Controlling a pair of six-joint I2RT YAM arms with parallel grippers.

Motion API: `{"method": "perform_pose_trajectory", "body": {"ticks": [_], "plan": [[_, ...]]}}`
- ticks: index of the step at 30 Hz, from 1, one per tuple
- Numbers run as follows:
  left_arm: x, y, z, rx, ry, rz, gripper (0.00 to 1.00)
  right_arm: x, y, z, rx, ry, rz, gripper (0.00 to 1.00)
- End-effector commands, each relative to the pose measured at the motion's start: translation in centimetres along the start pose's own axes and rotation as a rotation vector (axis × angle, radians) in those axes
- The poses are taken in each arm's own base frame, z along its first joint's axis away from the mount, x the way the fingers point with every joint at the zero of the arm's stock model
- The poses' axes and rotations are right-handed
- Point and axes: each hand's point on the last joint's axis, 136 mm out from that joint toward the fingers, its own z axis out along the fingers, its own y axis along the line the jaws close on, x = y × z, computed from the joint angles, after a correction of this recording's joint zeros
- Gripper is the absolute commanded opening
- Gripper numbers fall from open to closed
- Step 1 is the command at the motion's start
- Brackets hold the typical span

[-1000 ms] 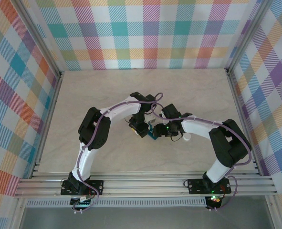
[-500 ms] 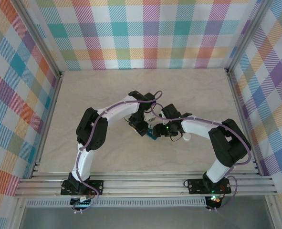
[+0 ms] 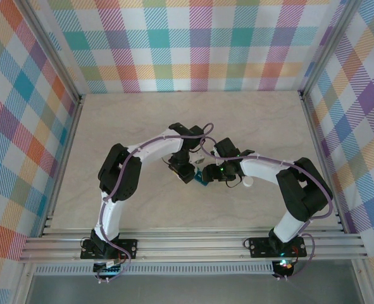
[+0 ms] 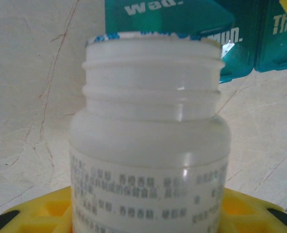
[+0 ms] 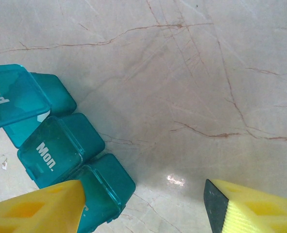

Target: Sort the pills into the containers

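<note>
At the table's (image 3: 111,126) centre the left gripper (image 4: 143,216) clamps a white bottle (image 4: 148,145). The right gripper (image 5: 143,204) gapes wide beside the teal pill box (image 5: 60,145).

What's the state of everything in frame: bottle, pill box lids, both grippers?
white bottle: cap off, neck threads bare, held.
pill box: one lid up, the others down.
Wed lid: raised open.
Mon lid: shut.
end lid: looks shut, partly hidden.
left gripper: shut on the white bottle.
right gripper: open, nothing between its fingers.
</note>
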Motion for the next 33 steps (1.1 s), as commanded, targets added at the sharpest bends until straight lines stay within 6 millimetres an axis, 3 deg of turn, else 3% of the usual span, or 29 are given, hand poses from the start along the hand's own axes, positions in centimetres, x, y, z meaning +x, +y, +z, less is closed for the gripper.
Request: {"method": "perform_pose_trajectory", "body": {"ticks": [1,21,33], "plan": [[0.3,0.0,-1.2,0.009,-0.043,-0.008,0.0,2.8,-1.6,1.4,0.06,0.096,0.025,0.67],[-0.5,-0.6,-3.3,0.019,-0.24,0.001,0.0,1.6,-0.2,-0.5,0.015,0.055,0.045,0.68],[-1.2,-0.8,-5.9,0.012,-0.434,-0.003,0.0,-1.1,2.0,-5.2,-0.035,-0.055,0.058,0.69]]}}
